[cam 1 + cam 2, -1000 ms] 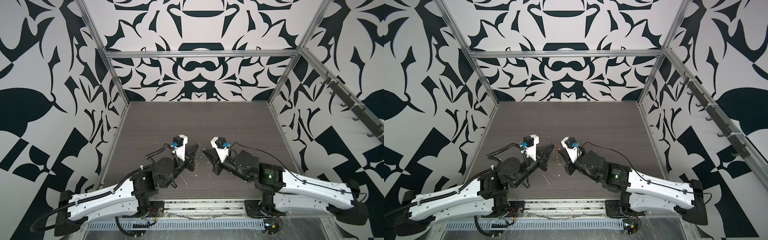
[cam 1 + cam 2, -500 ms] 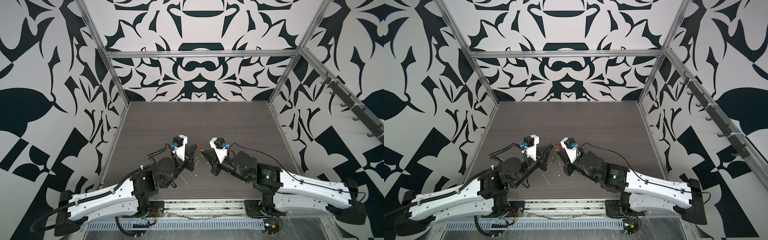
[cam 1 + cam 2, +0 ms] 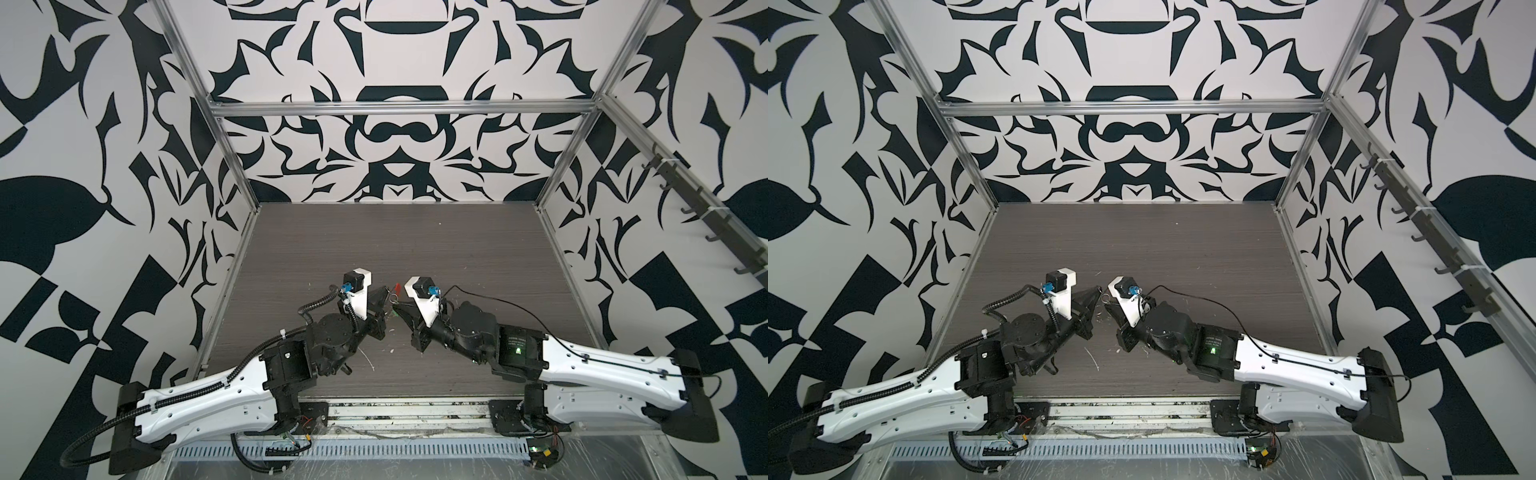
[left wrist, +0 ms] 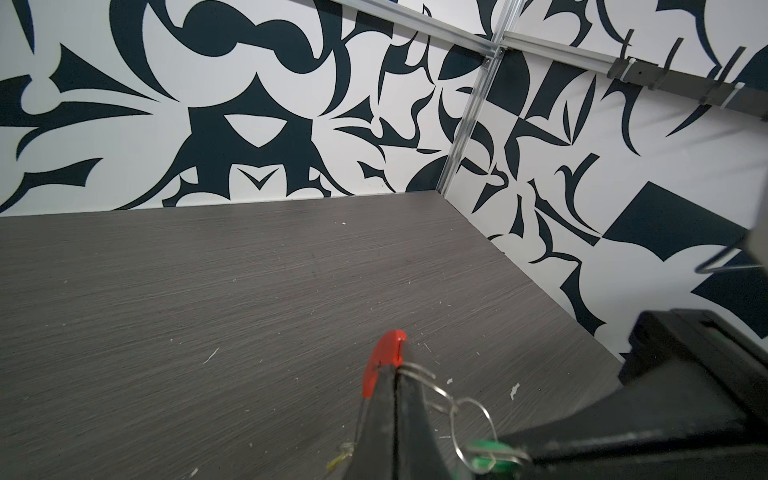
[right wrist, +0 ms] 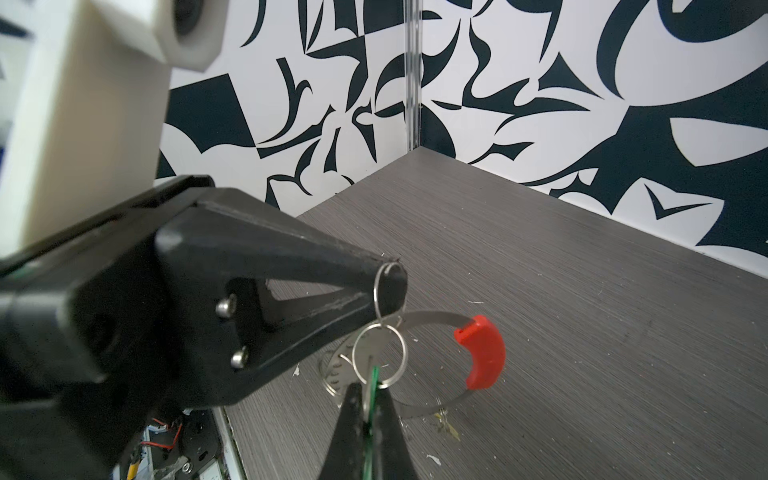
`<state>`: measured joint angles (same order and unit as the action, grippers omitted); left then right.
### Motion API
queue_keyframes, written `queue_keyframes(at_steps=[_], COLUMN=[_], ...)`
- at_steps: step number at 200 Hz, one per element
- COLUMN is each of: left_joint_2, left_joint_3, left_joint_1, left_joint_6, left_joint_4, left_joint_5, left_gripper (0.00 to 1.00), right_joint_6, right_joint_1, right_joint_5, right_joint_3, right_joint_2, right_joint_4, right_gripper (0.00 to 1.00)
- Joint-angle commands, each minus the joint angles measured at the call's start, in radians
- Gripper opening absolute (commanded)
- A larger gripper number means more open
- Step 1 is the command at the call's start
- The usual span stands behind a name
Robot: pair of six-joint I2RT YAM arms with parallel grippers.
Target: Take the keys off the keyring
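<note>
Left jaws clamped on keyring (image 5: 434, 319) beside red sleeve (image 5: 482, 357); right jaws clamped on green-tagged key (image 5: 372, 384), above counter (image 5: 582, 332).

Counted one table (image 3: 374, 241). Two arms: left arm (image 3: 208, 399) at 7 o'clock, right arm (image 3: 602, 370) at 5 o'clock. One keyring (image 5: 432, 318), which carried one red sleeve (image 5: 482, 357). One green tag (image 5: 374, 380) was logged. Split rings (image 5: 353, 357): three made out in the right wrist view. Key blades were too hidden to count. White flecks (image 4: 514, 388) on the table were many, too small to tally.
</note>
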<state>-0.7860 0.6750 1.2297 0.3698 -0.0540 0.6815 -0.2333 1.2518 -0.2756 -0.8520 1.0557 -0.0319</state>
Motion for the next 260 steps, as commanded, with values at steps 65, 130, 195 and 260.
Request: queue_keyframes(at_steps=[65,130,195,260], left_joint_2=[0.031,0.037,0.059,0.092], left_joint_3=[0.074,0.086,0.09,0.073], left_joint_1=[-0.036,-0.036,-0.036,-0.036], left_joint_6=[0.024,0.018,-0.001,-0.002], left_joint_4=[-0.033,0.005,0.031,0.037], left_joint_5=[0.116,0.008,-0.181,-0.27], left_gripper=[0.0,0.0,0.0,0.0], right_joint_6=[0.015,0.028,0.042,0.057], right_joint_1=[0.026,0.026,-0.045,-0.088], right_joint_5=[-0.017,-0.083,0.009,0.052], right_joint_3=[-0.031,-0.059,-0.106,-0.145], right_joint_2=[-0.013,-0.042,-0.075,-0.101], right_joint_4=[0.113,0.155,0.235,0.272], right_gripper=[0.0,0.0,0.0,0.0])
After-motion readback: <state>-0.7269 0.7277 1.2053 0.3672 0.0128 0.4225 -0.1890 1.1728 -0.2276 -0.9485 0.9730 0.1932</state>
